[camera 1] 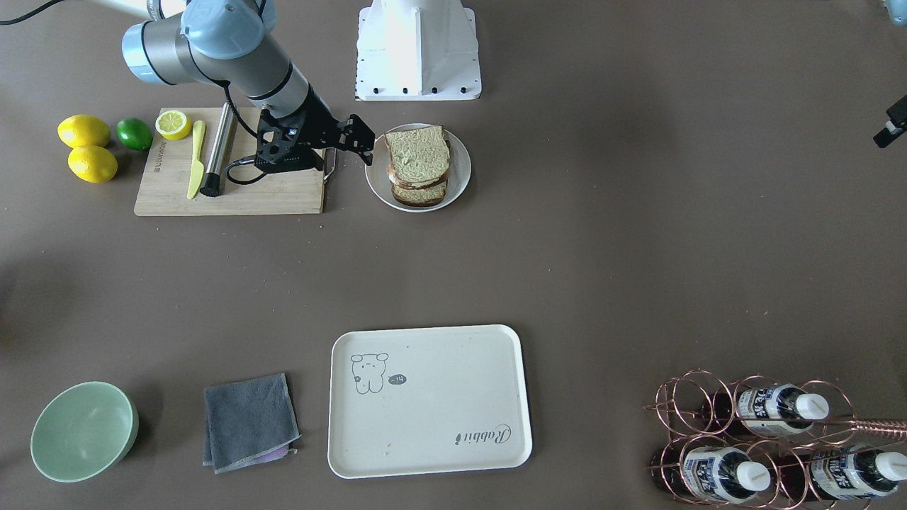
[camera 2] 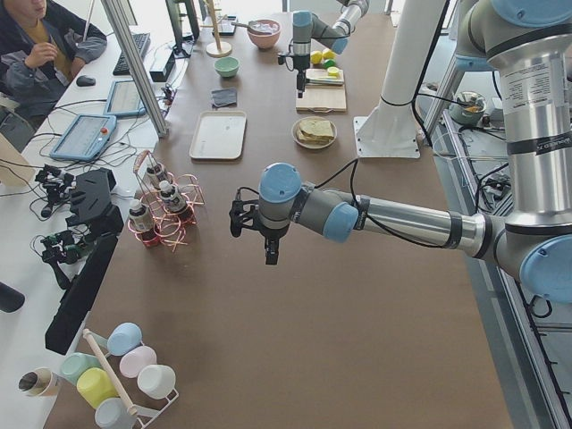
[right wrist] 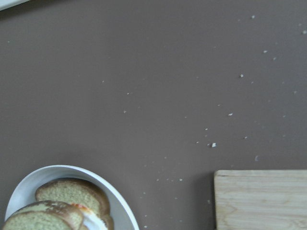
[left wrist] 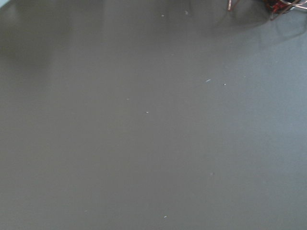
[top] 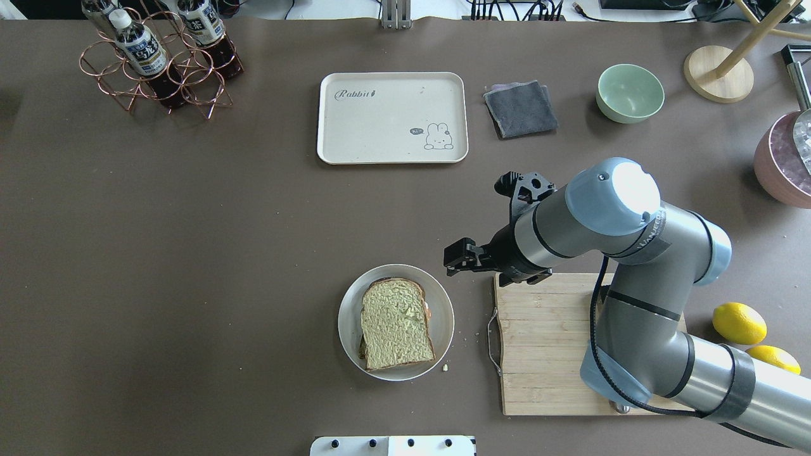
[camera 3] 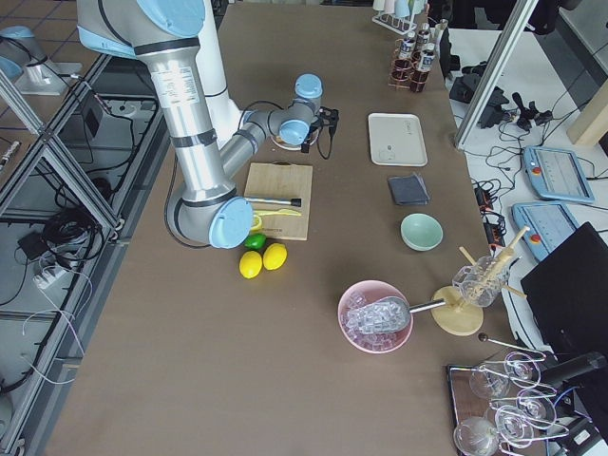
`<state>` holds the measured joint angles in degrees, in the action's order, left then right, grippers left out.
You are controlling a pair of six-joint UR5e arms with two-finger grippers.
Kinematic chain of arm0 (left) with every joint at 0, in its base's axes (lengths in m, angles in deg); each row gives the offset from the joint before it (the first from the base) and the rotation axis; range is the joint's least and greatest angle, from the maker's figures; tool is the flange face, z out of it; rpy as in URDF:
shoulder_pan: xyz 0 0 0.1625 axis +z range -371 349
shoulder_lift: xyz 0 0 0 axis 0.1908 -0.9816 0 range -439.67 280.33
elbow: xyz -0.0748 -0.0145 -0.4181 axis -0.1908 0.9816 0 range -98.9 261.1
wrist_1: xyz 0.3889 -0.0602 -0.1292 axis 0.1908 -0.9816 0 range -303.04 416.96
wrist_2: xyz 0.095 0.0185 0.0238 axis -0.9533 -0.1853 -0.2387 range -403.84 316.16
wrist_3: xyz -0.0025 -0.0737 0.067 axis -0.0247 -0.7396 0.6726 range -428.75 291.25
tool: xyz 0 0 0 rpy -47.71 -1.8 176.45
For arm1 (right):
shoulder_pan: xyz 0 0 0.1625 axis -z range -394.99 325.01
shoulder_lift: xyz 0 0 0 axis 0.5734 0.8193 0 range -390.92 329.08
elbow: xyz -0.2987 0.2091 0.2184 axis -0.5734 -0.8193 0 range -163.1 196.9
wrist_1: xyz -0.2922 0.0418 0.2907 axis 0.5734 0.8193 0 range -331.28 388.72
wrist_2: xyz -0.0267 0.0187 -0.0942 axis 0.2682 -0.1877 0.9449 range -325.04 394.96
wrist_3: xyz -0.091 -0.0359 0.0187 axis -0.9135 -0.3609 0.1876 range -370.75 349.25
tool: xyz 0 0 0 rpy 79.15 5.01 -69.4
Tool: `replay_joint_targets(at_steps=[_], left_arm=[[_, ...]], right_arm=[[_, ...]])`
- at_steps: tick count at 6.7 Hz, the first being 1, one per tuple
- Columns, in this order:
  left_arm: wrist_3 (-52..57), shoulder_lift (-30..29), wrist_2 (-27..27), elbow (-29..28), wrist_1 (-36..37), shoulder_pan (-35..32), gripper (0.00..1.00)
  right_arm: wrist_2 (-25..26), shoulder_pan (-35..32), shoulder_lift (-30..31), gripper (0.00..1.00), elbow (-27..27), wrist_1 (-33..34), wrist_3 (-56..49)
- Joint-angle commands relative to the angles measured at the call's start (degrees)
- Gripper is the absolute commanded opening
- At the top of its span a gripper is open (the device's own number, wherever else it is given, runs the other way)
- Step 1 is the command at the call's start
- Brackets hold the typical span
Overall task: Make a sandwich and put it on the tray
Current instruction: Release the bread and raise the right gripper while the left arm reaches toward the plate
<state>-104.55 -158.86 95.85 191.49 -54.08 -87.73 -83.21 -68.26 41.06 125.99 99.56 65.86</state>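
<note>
The sandwich (camera 1: 418, 163) is a stack of greenish-tan bread slices on a round white plate (camera 1: 460, 159). It also shows in the overhead view (top: 396, 323), where a bit of egg (top: 429, 310) peeks out at its edge. My right gripper (camera 1: 365, 144) hovers just beside the plate, over the cutting board's end; its jaws are apart and empty. The cream tray (camera 1: 439, 411) lies bare across the table. My left gripper (camera 2: 271, 257) hangs over bare table far off; I cannot tell its state.
A wooden cutting board (camera 1: 262, 191) holds a lemon half, a yellow knife and a metal rod. Lemons and a lime lie beside it. A green bowl (camera 1: 83, 431), a grey cloth (camera 1: 249, 421) and a copper bottle rack (camera 1: 765, 439) flank the tray.
</note>
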Motion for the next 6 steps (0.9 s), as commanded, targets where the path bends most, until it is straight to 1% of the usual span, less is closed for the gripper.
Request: replay_joint_targets(at_steps=[1,2,3,4,5,6], left_arm=[[-22.19,-4.89,-1.87,0.79,-9.87,12.68,0.97],[-28.56,-6.93,-7.62,3.92,-9.89,21.62,0.97],[-35.15,-10.86,-14.12,4.48,-9.89,29.37,0.97],[-42.79,-15.43,-21.32,4.4,-9.37,37.45,0.97],[-46.26,-18.69,-26.96,3.96,-8.15,43.71,0.97],[-47.34,-23.69,-30.58,3.78,-2.04,47.69,0.93]], right_arm=[[-2.48,-5.72,6.73,1.0,1.03,0.26,-9.93],[-5.72,-10.28,10.16,1.0,1.12,0.17,-15.55],[-7.84,-13.98,13.41,1.0,1.04,0.17,-21.7],[-8.21,-16.63,16.23,1.0,1.04,0.08,-26.37],[-9.87,-19.27,18.26,1.0,0.95,0.08,-30.16],[-11.45,-21.55,19.67,1.0,0.43,0.08,-34.2]])
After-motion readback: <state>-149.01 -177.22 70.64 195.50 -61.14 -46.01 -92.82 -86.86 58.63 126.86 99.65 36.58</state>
